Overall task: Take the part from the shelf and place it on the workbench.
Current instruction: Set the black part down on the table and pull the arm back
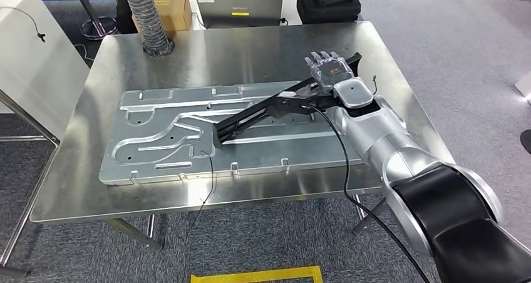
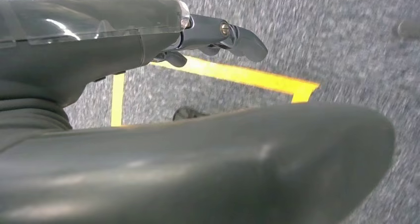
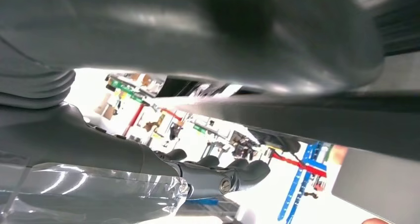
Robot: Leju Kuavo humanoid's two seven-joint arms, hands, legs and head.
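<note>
Right arm (image 1: 401, 151): silver shell, black cover at upper segment | black cable (image 1: 346, 170) along it to the wrist | right hand (image 1: 327, 70): clear-cased palm, dark fingers | left hand (image 2: 148, 40): grey ribbed cover, thick grey thumb, screw (image 2: 225, 29) behind fingertips.

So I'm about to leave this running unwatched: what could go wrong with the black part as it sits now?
1. The black part lies slanted across the ridged metal plate, so it may rock or slide once released.
2. Its far end near the right robot hand points toward the workbench edge; a nudge on withdrawal could push it off.
3. The loose cable near the part could snag it.
</note>
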